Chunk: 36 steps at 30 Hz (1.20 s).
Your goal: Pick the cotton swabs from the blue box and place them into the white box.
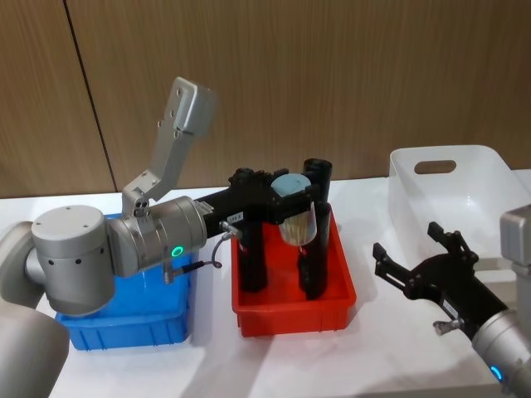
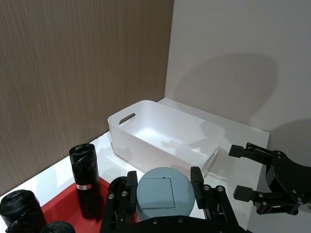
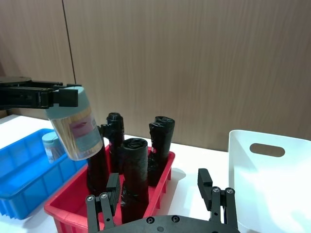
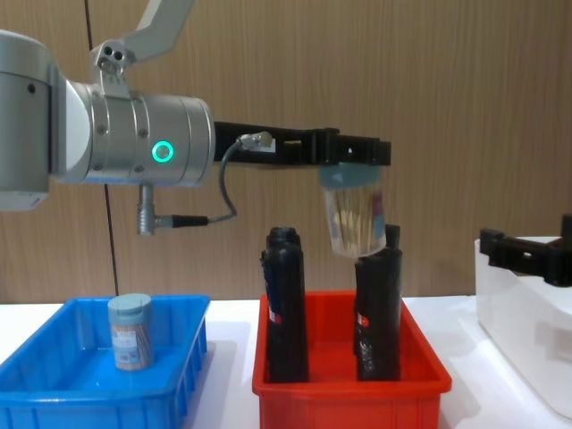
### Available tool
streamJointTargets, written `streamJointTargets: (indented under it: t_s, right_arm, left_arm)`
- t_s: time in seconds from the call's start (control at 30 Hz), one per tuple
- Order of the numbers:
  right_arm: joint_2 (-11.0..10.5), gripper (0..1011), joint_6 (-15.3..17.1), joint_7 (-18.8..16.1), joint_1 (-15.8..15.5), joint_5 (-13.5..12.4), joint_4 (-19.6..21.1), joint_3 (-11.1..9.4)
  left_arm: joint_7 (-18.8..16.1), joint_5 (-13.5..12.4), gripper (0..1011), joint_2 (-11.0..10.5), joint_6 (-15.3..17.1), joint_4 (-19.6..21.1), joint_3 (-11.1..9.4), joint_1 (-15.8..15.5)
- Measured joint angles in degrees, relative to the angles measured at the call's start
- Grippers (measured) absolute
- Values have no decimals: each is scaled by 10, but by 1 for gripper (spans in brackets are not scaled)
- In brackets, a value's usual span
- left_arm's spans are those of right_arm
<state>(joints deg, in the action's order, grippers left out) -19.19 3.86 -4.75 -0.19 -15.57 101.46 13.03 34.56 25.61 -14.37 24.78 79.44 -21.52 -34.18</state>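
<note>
One cotton swab tub [image 4: 130, 332] is standing upright in the blue box [image 4: 89, 393]. The left gripper [image 4: 355, 152] is clamping a second swab tub [image 4: 355, 214] by its lid, holding it tilted above the red bin [image 4: 349, 393] of black cylinders [image 4: 284, 304]. The right gripper [image 1: 405, 239] is hovering with fingers spread, near the white box [image 1: 489, 178].

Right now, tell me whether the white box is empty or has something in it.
Empty: the left wrist view looks into the white box, its floor bare.

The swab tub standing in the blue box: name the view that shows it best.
Chest view: the swab tub stands upright and whole, side-on, in the blue box. The right wrist view catches it partly behind the held tub in the left gripper.
</note>
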Motion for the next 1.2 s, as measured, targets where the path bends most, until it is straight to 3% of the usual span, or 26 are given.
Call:
streamJointTargets:
  t_s: [0.37, 0.67, 1.2]
  right_arm:
    - [5, 1002, 43, -35, 21, 17, 2, 5]
    - [22, 1002, 78, -75, 52, 33, -12, 14]
    - [57, 1002, 105, -119, 109, 46, -59, 27]
  left_arm:
    - [1, 0, 670, 1, 1, -1, 0, -1]
    - [1, 0, 670, 1, 1, -1, 0, -1]
    - [1, 0, 671, 1, 1, -1, 0, -2]
